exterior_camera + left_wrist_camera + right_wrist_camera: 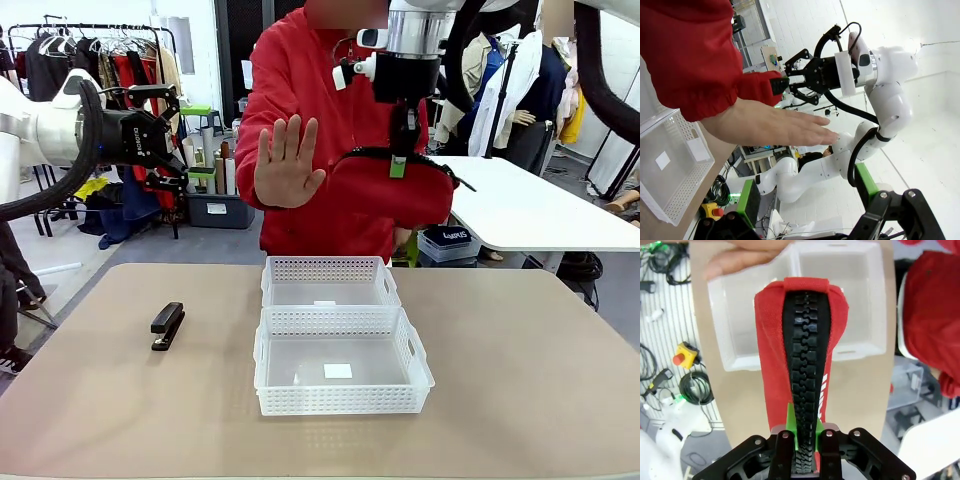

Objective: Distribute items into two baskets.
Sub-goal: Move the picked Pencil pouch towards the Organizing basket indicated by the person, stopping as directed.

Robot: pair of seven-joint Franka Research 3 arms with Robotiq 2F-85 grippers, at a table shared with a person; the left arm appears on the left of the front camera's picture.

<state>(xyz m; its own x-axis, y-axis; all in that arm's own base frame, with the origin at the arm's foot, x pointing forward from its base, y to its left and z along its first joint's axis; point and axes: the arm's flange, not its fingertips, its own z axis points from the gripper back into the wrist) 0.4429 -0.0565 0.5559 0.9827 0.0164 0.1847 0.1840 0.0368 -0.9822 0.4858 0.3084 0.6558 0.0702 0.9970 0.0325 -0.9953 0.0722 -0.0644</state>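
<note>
Right arm (420,35) hangs high, jaws clamped; left arm (40,130) raised, jaws spread.

Tan table (520,400), clothes rack (50,60), second white table (530,205)

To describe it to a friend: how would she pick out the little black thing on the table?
Start at the tan table and find the nearer white lattice basket at its middle. Left of it, alone on bare tabletop, lies the stapler: small, black and elongated, the only dark thing on the table.

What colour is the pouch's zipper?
Black: the zipper on the red pouch; best in the right wrist view.
</note>
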